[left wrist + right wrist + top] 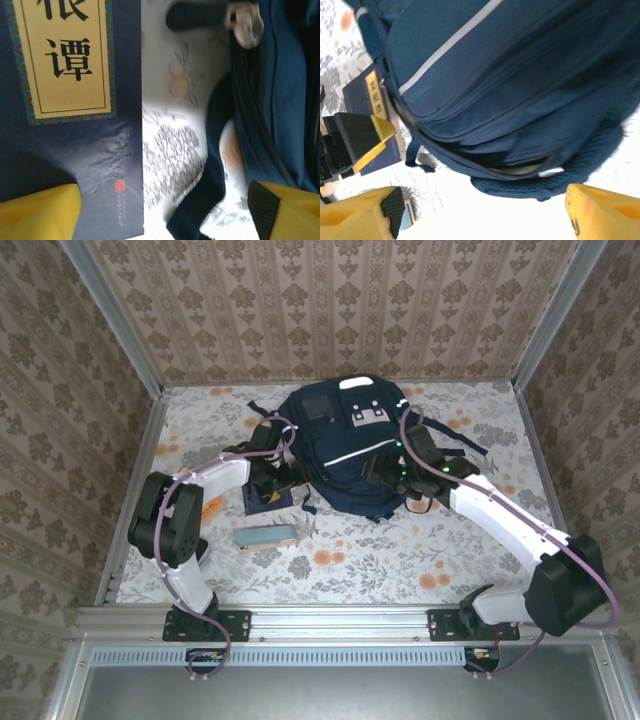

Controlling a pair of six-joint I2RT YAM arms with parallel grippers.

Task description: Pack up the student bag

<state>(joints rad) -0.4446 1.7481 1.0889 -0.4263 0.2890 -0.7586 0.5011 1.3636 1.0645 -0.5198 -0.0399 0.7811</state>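
The student bag (350,445), a large navy backpack with white stripes, lies at the table's middle. In the right wrist view the student bag (510,75) has its zip slightly parted, with pale lining (520,170) in the gap. My right gripper (485,220) hovers open at the bag's near edge, nothing between its yellow fingers (605,212). My left gripper (165,220) stands open above the edge of a navy book (70,60) with a yellow label. A dark bag strap (215,165) lies between its fingers (40,212), untouched. The bag's side (280,100) is to the right.
A teal flat case (265,537) lies on the floral tablecloth near the left arm, just in front of the navy book (268,502). Patterned walls and metal rails (130,500) enclose the table on three sides. Bag straps (262,425) trail to the left of the bag.
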